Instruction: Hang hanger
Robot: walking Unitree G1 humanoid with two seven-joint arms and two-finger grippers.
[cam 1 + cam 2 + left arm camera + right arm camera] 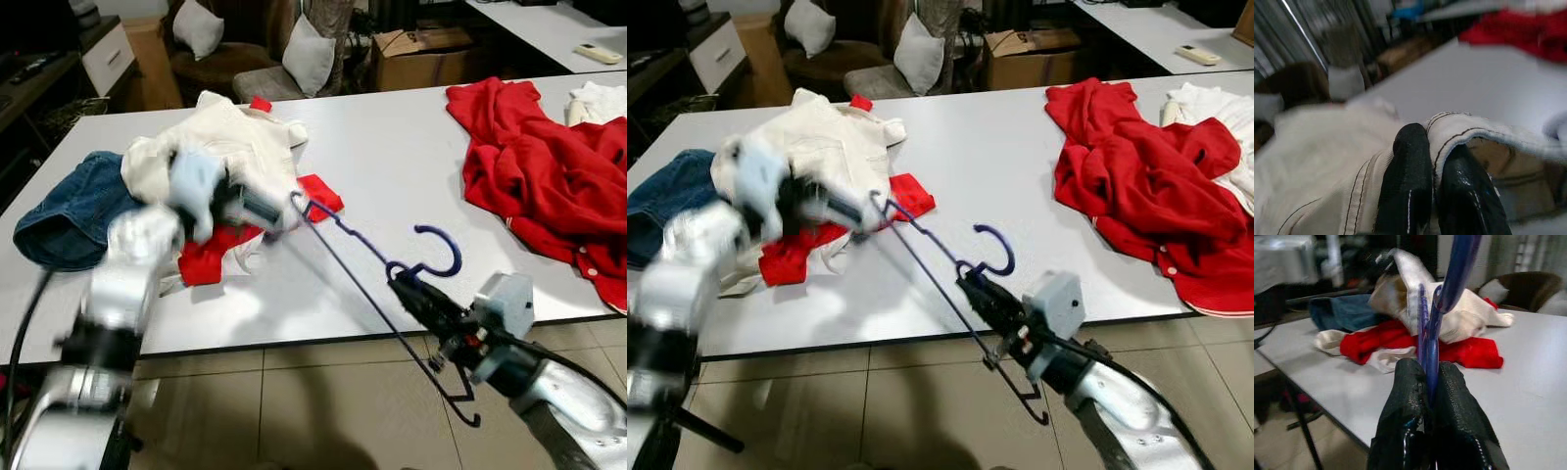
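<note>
A dark blue wire hanger (364, 286) slants over the white table's front edge, its hook (443, 247) pointing up. My right gripper (404, 286) is shut on the hanger's neck just below the hook; the wrist view has the blue wire (1428, 333) pinched between both fingers. The hanger's far tip reaches a cream garment (238, 140) lying on the table at the left. My left gripper (257, 208), blurred, is shut on that garment's stitched edge (1449, 128), close to the hanger tip.
A small red cloth (211, 257) lies under the cream garment, with blue jeans (71, 213) to its left. A big red garment (549, 166) covers the table's right side. Chairs with cushions (309, 54) and a cardboard box stand behind the table (392, 157).
</note>
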